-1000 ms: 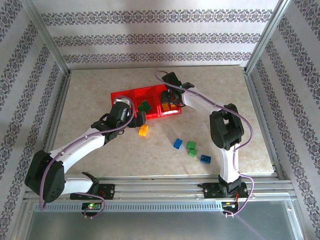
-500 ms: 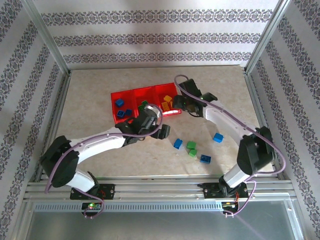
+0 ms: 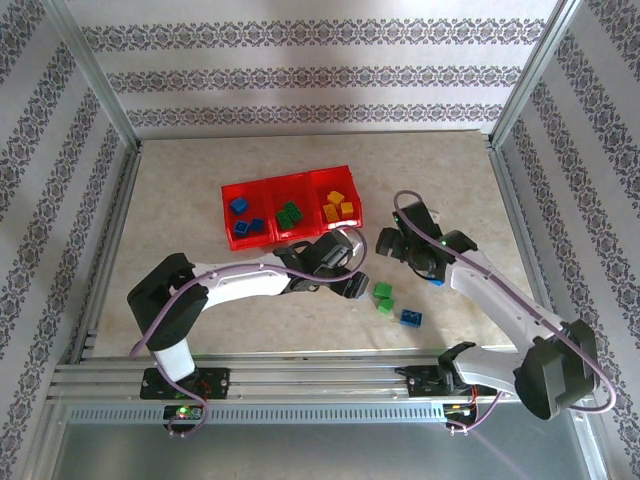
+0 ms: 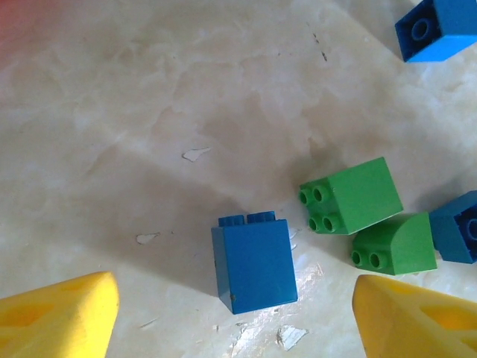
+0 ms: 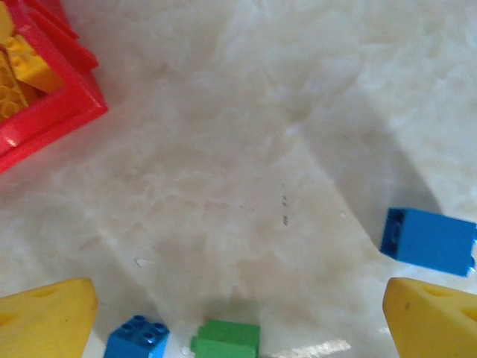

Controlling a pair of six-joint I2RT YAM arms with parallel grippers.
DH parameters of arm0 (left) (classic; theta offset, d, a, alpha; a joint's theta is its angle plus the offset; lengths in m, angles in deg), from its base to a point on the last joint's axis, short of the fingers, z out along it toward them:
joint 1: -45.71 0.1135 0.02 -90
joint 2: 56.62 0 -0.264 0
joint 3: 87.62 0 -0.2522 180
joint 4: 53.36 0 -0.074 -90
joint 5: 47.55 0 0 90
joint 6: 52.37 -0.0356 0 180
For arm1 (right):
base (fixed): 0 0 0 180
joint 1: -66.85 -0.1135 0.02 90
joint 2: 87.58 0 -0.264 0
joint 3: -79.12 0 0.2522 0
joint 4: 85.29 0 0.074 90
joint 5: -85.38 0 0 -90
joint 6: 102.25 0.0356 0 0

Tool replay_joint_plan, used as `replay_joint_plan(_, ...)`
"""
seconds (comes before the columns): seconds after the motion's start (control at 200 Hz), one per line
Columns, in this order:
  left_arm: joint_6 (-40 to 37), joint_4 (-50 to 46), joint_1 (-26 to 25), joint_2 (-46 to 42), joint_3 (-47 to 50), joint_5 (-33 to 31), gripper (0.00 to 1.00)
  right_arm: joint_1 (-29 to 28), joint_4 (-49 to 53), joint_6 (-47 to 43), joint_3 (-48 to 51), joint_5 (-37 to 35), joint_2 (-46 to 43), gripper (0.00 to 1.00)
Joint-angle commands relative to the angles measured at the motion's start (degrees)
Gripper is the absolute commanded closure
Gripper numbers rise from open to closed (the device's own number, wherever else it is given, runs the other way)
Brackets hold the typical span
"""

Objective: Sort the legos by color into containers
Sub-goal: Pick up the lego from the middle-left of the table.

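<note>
**Both claws empty, left lined up on a loose blue brick**

Left gripper (image 4: 237, 322) is spread wide with nothing held. The blue brick (image 4: 255, 261) sits between its yellow fingertips (image 4: 63, 313), lying on the table (image 4: 186, 112), untouched. Two green bricks (image 4: 350, 195) are just beside it at 2-3 o'clock, not touching. Right gripper (image 5: 238, 317) is also wide apart and empty, with a second blue brick (image 5: 428, 239) near its 3 o'clock fingertip.

Top view: the red tray (image 3: 228, 190) is at 11 o'clock from the loose cluster. Blues are in its 9 o'clock compartment, greens in the middle, yellows at 3 o'clock. Six bricks are loose.

Risks:
- The 3 o'clock fingertip may clip the greens on closing and drag one along, sending the wrong colour to the tray.
- An off-centre pinch could spin or pop the blue brick.
- The arms are close over the same cluster, so a collision is likely if both go down.
</note>
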Motion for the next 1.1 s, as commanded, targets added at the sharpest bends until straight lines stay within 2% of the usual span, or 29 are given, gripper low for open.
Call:
replay_joint_plan(0.0, -2.5, -3.6, -1.3, 2.1, -2.5, 0.4, 0.20, 0.8, 2.6, 3.2, 2.4, -1.9, -3.2, 0.02)
replay_joint_plan(0.415, -4.8, -8.1, -3.2, 9.7, -7.8, -0.8, 0.25, 2.4, 5.1, 4.4, 5.7, -2.4, -8.2, 0.02)
replay_joint_plan(0.655, -4.8, -11.1, -3.4, 12.8, -10.0, -3.0, 0.35, 2.9, 4.7, 4.5, 6.1, -2.1, -8.1, 0.02)
replay_joint_plan(0.729, -4.6, -11.5, -3.4, 13.3, -10.2, -4.1, 0.41, 3.0, 4.5, 4.5, 6.0, -2.0, -7.8, 0.02)
replay_joint_plan(0.969, -4.7, -11.1, -3.4, 13.5, -10.3, -6.5, 0.43, 3.2, 3.9, 4.6, 5.8, -1.6, -7.2, 0.02)
replay_joint_plan(1.094, -4.7, -11.0, -3.4, 14.4, -10.9, -6.6, 0.50, 3.2, 3.8, 4.6, 5.5, -1.4, -6.6, 0.02)
